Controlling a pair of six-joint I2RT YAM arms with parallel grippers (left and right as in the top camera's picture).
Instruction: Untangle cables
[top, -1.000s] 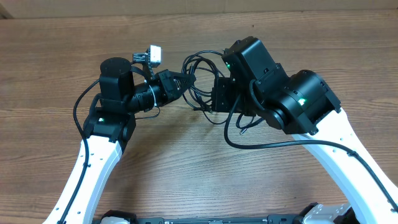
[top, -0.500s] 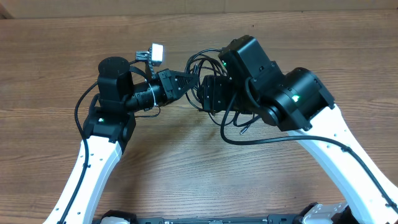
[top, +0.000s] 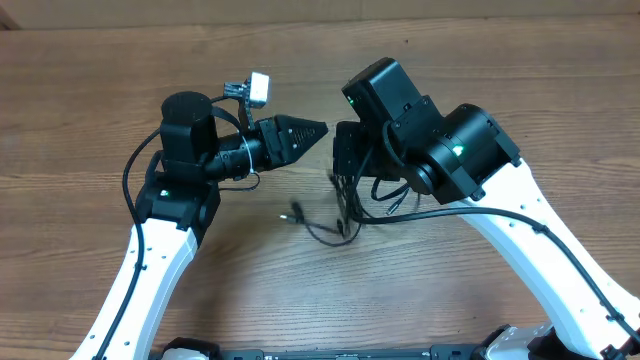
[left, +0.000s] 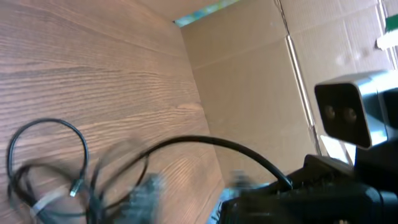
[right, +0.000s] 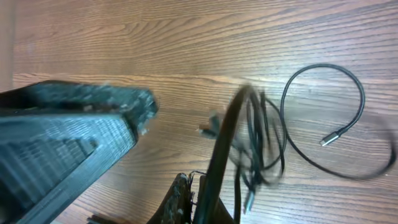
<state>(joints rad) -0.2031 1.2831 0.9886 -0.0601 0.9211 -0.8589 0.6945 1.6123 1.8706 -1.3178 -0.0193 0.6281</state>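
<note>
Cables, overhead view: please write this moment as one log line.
cables: hanging from shut right gripper | left gripper: off cables

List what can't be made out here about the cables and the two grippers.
- Cables: how the cords cross. They are motion-blurred in both wrist views and too thin overhead.
- Left gripper: the jaw gap. Overhead shows only a pointed tip, and its wrist view shows no fingers clearly.
- Right gripper: the fingertips. Overhead they are covered by its own wrist body, and the wrist view is blurred.
</note>
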